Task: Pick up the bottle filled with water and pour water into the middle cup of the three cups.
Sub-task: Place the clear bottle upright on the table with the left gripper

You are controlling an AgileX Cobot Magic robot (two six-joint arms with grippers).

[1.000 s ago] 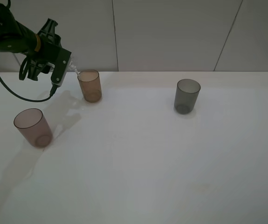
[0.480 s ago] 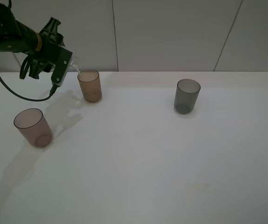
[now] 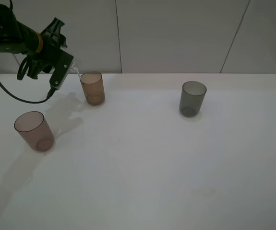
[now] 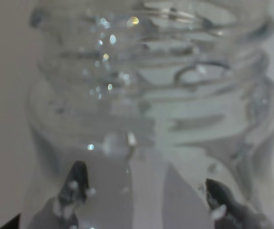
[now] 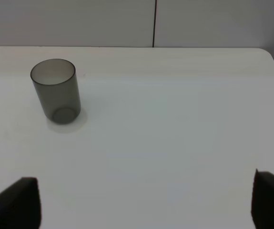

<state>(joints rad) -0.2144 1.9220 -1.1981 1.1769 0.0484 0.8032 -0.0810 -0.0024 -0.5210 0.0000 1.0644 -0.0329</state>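
**A:** Start at the left fingers (image 4: pixel 76 182). What have they got?

**B:** They are closed on the bottle (image 4: pixel 151 95), one dark tip on each side of its clear body, just under the shoulder. In the left wrist view the threaded neck fills the picture, with no cap on it and bright droplets on the inside.

**A:** How much water is in it?

**B:** I cannot tell, because that view is too close and blurred. From the high camera the bottle (image 3: pixel 76 71) is only a small clear shape sticking out of the fingers, held in the air and tipped over. Its mouth points down at the rim of the amber cup (image 3: pixel 92 87).

**A:** Is the mouth touching the rim?

**B:** It is just beside the rim on the left. I cannot make out whether they touch.

**A:** Is there anything in the amber cup?

**B:** It stands upright near the back of the white surface (image 3: pixel 152 167). Its base looks darker than its wall, but I cannot make out a water level.

**A:** And the other cups?

**B:** The pinkish cup (image 3: pixel 33 130) stands nearer the front on the left, well apart from the amber one. The grey cup (image 5: pixel 56 90) is far off to the right. Both are upright, and their bases show through the walls with nothing visible inside.

**A:** What about the right fingers (image 5: pixel 20 202)?

**B:** They are spread wide with nothing between them, above bare surface and well apart from the grey cup.
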